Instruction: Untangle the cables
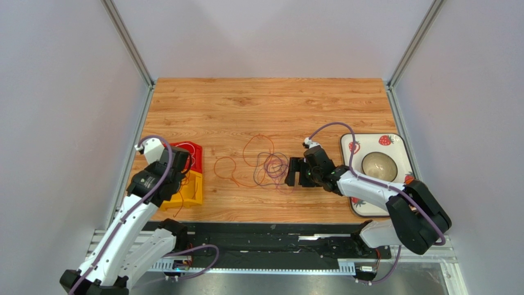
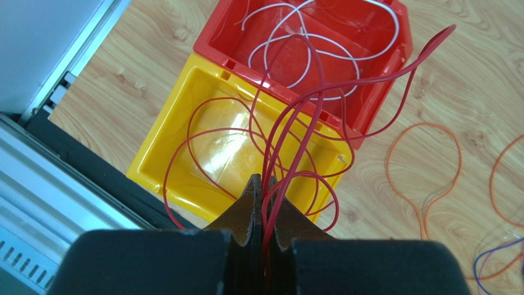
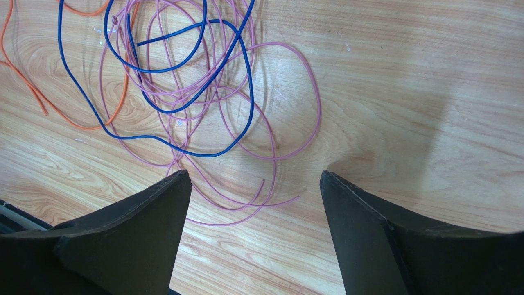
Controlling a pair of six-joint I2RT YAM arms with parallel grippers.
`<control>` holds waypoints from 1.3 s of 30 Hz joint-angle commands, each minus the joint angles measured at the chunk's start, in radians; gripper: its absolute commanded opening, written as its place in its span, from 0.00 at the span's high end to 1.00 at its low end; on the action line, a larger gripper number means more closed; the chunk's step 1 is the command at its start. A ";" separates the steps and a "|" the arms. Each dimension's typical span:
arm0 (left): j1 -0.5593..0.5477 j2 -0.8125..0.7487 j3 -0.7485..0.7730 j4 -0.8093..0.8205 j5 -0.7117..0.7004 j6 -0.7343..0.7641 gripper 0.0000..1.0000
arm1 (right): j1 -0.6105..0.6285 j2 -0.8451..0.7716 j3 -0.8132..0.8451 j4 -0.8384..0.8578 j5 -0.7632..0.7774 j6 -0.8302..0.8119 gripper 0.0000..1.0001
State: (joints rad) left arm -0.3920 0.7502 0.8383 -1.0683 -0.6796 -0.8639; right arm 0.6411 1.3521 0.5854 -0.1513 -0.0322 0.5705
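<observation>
Left pincer (image 2: 261, 184) is clenching a thin red wire (image 2: 295, 117), its jaws pressed together. It is hanging over a yellow plastic bin (image 2: 161, 123), into which the wire's loops are drooping. Touching that bin's far side, a red plastic bin (image 2: 393, 74) is holding a thin white wire (image 2: 335, 46).

Right pincer (image 3: 255, 184) is hovering released, jaws wide and gripping nothing, low over the wooden counter (image 1: 246, 104). The tangled heap is lying just ahead of it, toward the left arm. A thin blue wire (image 3: 246, 80) is threading through loops of thin pink wire (image 3: 307, 92), with a thin orange wire (image 3: 24, 86) trailing off the far side.

Seen from above, the heap is stretching left to right between the two arms, its pink end almost reaching the right pincer, so the right arm is sitting nearer.

I am counting two bins, one red wire, one white and one blue. Whether the pink and orange loops are each a single strand I cannot tell.
</observation>
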 commanded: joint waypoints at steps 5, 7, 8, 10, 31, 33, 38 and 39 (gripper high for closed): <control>0.093 0.086 -0.065 0.076 0.028 -0.063 1.00 | 0.002 -0.008 -0.022 -0.016 -0.014 -0.014 0.15; 0.110 0.112 -0.067 0.077 0.028 -0.069 1.00 | 0.002 -0.007 -0.021 -0.016 -0.015 -0.014 0.15; 0.131 0.135 -0.068 0.083 0.031 -0.069 1.00 | 0.002 -0.004 -0.021 -0.016 -0.015 -0.015 0.15; 0.159 0.149 -0.077 0.103 0.038 -0.061 1.00 | 0.002 -0.001 -0.018 -0.016 -0.018 -0.015 0.15; 0.275 0.363 -0.079 0.311 0.009 -0.116 1.00 | 0.000 0.027 -0.002 -0.022 -0.029 -0.020 0.15; 0.275 0.368 -0.082 0.314 0.021 -0.113 1.00 | 0.002 0.028 -0.001 -0.022 -0.031 -0.023 0.15; 0.275 0.318 -0.139 0.327 0.074 -0.119 0.94 | 0.002 0.028 -0.001 -0.021 -0.032 -0.024 0.15; 0.275 0.305 -0.157 0.324 0.080 -0.119 0.85 | 0.002 0.028 -0.002 -0.021 -0.032 -0.023 0.15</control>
State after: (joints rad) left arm -0.1226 1.1103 0.7128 -0.7654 -0.6254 -0.9558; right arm 0.6407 1.3544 0.5854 -0.1513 -0.0399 0.5522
